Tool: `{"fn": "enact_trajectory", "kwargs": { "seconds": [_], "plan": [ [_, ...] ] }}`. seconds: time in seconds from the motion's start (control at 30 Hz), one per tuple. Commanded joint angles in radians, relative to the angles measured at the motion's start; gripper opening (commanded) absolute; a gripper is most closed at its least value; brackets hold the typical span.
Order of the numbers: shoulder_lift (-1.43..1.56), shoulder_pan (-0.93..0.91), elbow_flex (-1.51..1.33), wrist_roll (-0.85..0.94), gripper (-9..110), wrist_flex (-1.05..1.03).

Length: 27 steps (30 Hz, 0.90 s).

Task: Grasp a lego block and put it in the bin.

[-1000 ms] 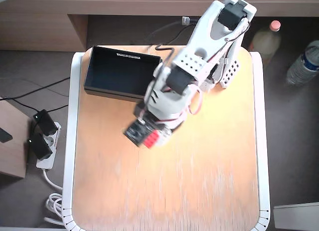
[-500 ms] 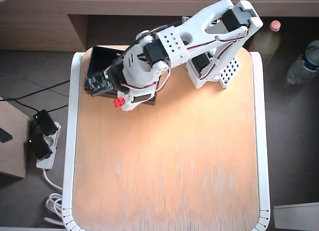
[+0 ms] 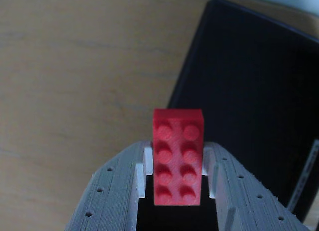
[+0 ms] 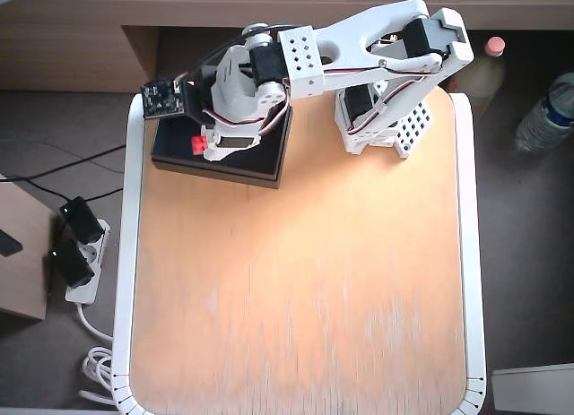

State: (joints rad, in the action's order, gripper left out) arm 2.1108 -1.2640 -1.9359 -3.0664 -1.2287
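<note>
Gripper (image 3: 177, 191) fingers (image 3: 119, 191) closed on red block (image 3: 178, 156), studs facing wrist camera. Overhead: block (image 4: 196, 144) held above black bin (image 4: 269, 159) at wooden table's (image 4: 305, 280) far left corner.

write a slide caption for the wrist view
Pincer shut on the red lego block, carried above the black bin.

No readable text, labels or numbers anywhere.
</note>
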Motion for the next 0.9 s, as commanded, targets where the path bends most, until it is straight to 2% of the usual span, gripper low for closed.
{"fn": "enact_trajectory", "kwargs": {
  "seconds": [0.0,0.37,0.87],
  "plan": [
    [-0.025,-0.044,0.091,-0.017,0,-0.009],
    [-0.135,-0.12,0.072,-0.064,0,-0.008],
    [-0.144,-0.147,0.023,-0.107,0,-0.008]
  ]
}}
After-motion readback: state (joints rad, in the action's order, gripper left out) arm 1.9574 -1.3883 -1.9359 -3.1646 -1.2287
